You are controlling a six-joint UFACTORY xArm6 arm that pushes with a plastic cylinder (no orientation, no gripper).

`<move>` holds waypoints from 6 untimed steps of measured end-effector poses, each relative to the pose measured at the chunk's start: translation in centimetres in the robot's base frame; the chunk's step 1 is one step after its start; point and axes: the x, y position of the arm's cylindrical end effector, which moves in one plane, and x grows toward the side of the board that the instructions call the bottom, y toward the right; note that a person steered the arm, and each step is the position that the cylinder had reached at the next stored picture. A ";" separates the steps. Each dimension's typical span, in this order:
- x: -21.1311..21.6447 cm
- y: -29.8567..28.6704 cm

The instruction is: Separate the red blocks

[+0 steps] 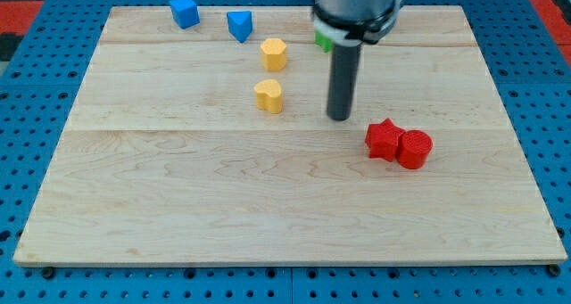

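Observation:
A red star block (383, 139) and a red cylinder block (414, 150) lie touching each other at the view's right of the wooden board (178, 206). The star is on the left, the cylinder on the right. My tip (339, 117) rests on the board just up and to the left of the red star, a short gap away from it and not touching it.
A yellow hexagon block (274, 53) and a yellow heart block (268, 95) lie left of my tip. A blue cube (185, 12) and a blue triangular block (239, 25) sit at the top left. A green block (323, 41) is partly hidden behind the rod.

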 end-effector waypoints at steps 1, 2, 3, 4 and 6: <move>0.1 6.6; 4.3 8.6; 7.8 5.5; 7.4 2.1; 4.6 5.6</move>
